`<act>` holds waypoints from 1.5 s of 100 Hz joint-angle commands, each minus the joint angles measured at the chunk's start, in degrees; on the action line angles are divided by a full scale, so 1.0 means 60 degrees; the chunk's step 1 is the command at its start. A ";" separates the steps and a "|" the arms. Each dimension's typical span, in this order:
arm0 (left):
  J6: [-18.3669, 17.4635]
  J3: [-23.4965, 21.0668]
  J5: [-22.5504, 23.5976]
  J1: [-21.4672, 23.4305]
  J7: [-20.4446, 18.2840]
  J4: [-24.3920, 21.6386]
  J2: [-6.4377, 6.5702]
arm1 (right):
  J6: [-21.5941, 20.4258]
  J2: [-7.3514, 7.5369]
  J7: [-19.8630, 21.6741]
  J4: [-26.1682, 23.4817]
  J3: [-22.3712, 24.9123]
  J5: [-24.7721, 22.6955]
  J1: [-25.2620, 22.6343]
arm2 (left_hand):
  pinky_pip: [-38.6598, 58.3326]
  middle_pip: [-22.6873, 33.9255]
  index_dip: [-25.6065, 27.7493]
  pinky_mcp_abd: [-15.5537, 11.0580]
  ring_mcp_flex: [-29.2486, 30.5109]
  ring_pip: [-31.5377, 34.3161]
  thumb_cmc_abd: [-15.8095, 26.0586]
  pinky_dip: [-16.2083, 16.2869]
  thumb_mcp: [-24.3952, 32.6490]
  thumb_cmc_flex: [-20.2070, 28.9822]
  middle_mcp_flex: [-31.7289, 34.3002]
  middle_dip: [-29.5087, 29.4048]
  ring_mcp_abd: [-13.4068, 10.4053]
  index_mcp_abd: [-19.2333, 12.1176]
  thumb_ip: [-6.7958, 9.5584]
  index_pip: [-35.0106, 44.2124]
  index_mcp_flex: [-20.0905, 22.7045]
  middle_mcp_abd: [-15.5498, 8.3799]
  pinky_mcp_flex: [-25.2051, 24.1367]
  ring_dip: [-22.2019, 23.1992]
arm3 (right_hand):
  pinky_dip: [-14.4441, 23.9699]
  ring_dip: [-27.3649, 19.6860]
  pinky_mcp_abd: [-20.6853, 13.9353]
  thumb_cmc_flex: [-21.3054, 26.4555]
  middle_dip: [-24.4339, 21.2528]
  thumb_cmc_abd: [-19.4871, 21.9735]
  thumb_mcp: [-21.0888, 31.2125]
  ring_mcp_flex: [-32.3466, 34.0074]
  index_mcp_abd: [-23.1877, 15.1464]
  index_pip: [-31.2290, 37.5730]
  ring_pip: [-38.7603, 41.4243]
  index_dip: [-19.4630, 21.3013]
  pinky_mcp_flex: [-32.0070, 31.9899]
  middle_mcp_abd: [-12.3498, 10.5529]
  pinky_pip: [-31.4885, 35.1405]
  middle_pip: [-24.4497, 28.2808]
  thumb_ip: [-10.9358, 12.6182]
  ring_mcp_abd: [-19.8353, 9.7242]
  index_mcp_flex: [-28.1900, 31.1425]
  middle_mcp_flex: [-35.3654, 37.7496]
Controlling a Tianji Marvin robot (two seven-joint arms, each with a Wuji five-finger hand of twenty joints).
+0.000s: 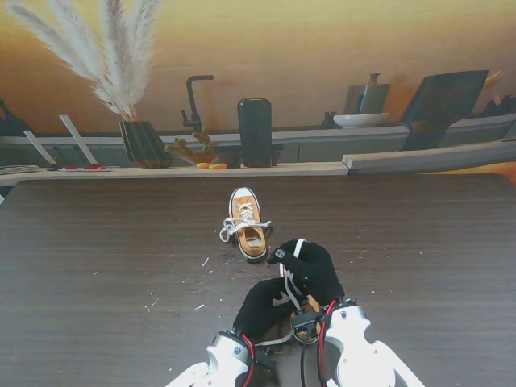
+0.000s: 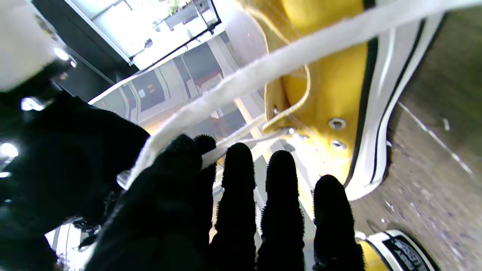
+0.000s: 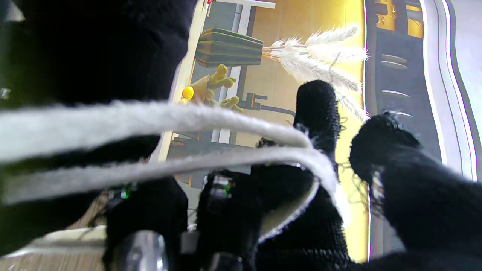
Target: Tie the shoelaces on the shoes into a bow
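At the left of the bottom centre of the stand view, the left hand [image 1: 263, 306] is seen hunched over a near shoe [image 1: 305, 305] that is almost wholly hidden beneath the two black gloves. In the left wrist view the fingers [image 2: 238, 177] are shown closed on a white shoelace [image 2: 286, 56], which is pulled taut in a long diagonal away from the yellow canvas; the thumb and forefinger appear to do the pinching. Just to its right, the right hand [image 1: 313, 270] is raised a little higher in the frame, and a strand of white is seen across its knuckles. In the right wrist view a doubled length of lace [image 3: 188, 139] is draped over the curled fingers [image 3: 318, 109], so a loop seems to be held there.

Higher up, at the centre of the frame, the far shoe [image 1: 245, 222] is lying on the dark table [image 1: 97, 242], its laces spread in what looks like a finished bow.

By this showing, one shoe is judged done. On the near shoe a loop is being formed; wrapping, pulling through and tightening are left.
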 commanded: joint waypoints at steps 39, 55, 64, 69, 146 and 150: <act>-0.0389 -0.0712 -0.0978 0.0424 -0.0954 -0.0553 0.0293 | 0.0292 0.0160 0.1104 -0.0336 0.0298 0.1494 -0.0092 | -0.1287 -0.0225 0.4701 -0.0002 -0.1049 -0.0941 -0.0892 0.0282 0.6154 -0.3421 -0.0910 -0.1046 0.0623 -0.0203 0.0919 0.3480 -0.0578 0.0824 -0.0899 -0.0096 | -0.0020 0.0083 -0.0005 -0.0083 0.0135 -0.0005 -0.0140 -0.0220 -0.0126 0.0134 0.0403 -0.0189 0.0167 0.1377 0.2735 0.1012 -0.0238 -0.1402 -0.0224 0.1308; -0.0071 -0.0905 -0.0807 0.0425 -0.1128 -0.0760 0.0396 | 0.0408 0.0191 0.1366 -0.0380 0.0395 0.1901 -0.0097 | -0.1283 -0.0173 0.5196 0.0068 -0.0892 -0.0960 -0.0930 0.0324 0.6444 -0.3781 -0.0590 -0.1039 0.0666 0.0066 0.1151 0.3860 -0.0241 0.0844 -0.0780 -0.0075 | -0.0089 0.0098 0.0005 -0.0061 0.0122 -0.0037 -0.0136 -0.0226 -0.0114 0.0125 0.0367 -0.0180 0.0158 0.1400 0.2735 0.0972 -0.0241 -0.1357 -0.0247 0.1309; 0.0097 -0.1038 -0.0985 0.0478 -0.1529 -0.0976 0.0497 | 0.0438 0.0197 0.1420 -0.0389 0.0434 0.1995 -0.0107 | -0.1349 -0.0199 0.5379 0.0039 -0.0934 -0.1051 -0.0797 0.0328 0.5995 -0.3728 -0.0629 -0.1363 0.0700 0.0212 0.1528 0.3920 -0.0201 0.0873 -0.0779 -0.0094 | -0.0115 0.0107 0.0011 -0.0059 0.0123 -0.0029 -0.0133 -0.0226 -0.0080 0.0137 0.0360 -0.0168 0.0155 0.1400 0.2735 0.0970 -0.0240 -0.1350 -0.0221 0.1309; 0.0207 -0.1104 -0.1099 0.0517 -0.1730 -0.1097 0.0547 | 0.0449 0.0199 0.1432 -0.0385 0.0453 0.1997 -0.0108 | -0.1378 -0.0172 0.5477 0.0038 -0.0947 -0.1104 -0.0674 0.0320 0.5658 -0.3707 -0.0657 -0.1717 0.0714 0.0234 0.1599 0.3998 -0.0201 0.0898 -0.0791 -0.0118 | -0.0125 0.0111 0.0012 -0.0055 0.0124 -0.0029 -0.0129 -0.0226 -0.0081 0.0133 0.0358 -0.0168 0.0155 0.1400 0.2735 0.0970 -0.0237 -0.1349 -0.0223 0.1309; 0.1470 -0.1579 -0.1909 0.1021 -0.2933 -0.2135 0.0832 | 0.0466 0.0190 0.1361 -0.0355 0.0423 0.1883 -0.0142 | -0.1163 0.0836 0.6570 -0.0056 -0.0453 -0.0726 -0.1308 0.0016 0.1368 -0.2996 0.0025 -0.1477 0.0262 0.0720 0.3017 0.5331 0.1999 0.0387 -0.0377 -0.0178 | -0.0368 0.0210 0.0063 -0.0056 0.0096 -0.0055 -0.0026 -0.0237 0.0132 0.0100 0.0231 -0.0106 0.0124 0.1437 0.2735 0.0859 -0.0207 -0.1172 -0.0171 0.1310; 0.1469 -0.1594 -0.1849 0.1034 -0.2923 -0.2144 0.0838 | 0.0481 0.0186 0.1373 -0.0368 0.0427 0.1979 -0.0145 | -0.1269 0.0840 0.6615 -0.0066 -0.0467 -0.0738 -0.1427 -0.0060 0.1455 -0.2905 -0.0018 -0.1459 0.0239 0.0769 0.2954 0.5366 0.1907 0.0365 -0.0381 -0.0183 | -0.0376 0.0215 0.0064 -0.0075 0.0095 -0.0033 -0.0006 -0.0236 0.0186 0.0083 0.0229 -0.0099 0.0124 0.1436 0.2735 0.0854 -0.0200 -0.1172 -0.0180 0.1308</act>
